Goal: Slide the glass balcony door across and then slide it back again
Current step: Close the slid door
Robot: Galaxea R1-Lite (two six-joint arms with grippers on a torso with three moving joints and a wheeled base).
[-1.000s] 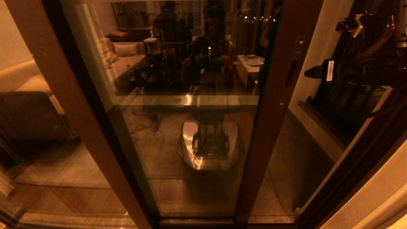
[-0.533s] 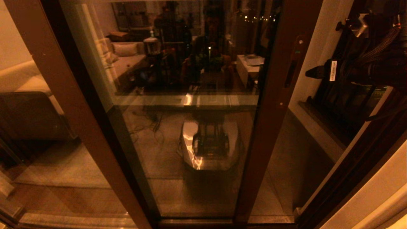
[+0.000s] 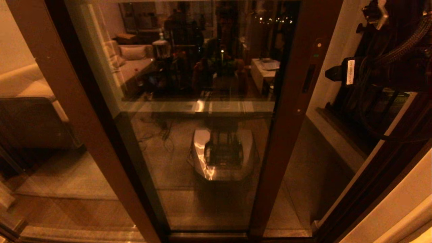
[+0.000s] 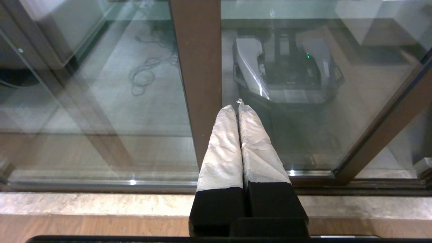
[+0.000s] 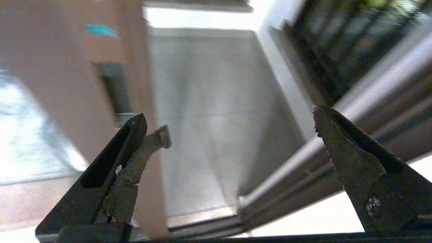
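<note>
The glass balcony door (image 3: pixel 209 111) fills the middle of the head view, its dark brown stile (image 3: pixel 290 111) bearing a narrow handle slot (image 3: pixel 308 78). The door stands partly slid to the left, leaving a gap to the jamb. My right gripper (image 3: pixel 329 73) hovers in that gap, level with the slot and just right of the stile, touching nothing. The right wrist view shows the right gripper (image 5: pixel 236 125) open, with the stile (image 5: pixel 60 87) and slot (image 5: pixel 114 87) beside one finger. My left gripper (image 4: pixel 238 103) is shut and empty, low down near the glass (image 4: pixel 303 118).
The fixed panel's lighter stile (image 3: pixel 64 101) stands on the left. Right of the gap are a white ledge (image 3: pixel 337 135), a black-barred window (image 3: pixel 374 104) and the dark door jamb (image 3: pixel 384 175). Balcony floor (image 3: pixel 303 189) shows through the gap. The floor track (image 4: pixel 101 184) runs along the bottom.
My right arm has lifted a little and its wrist has tilted upward beside the stile. The door has not moved.
</note>
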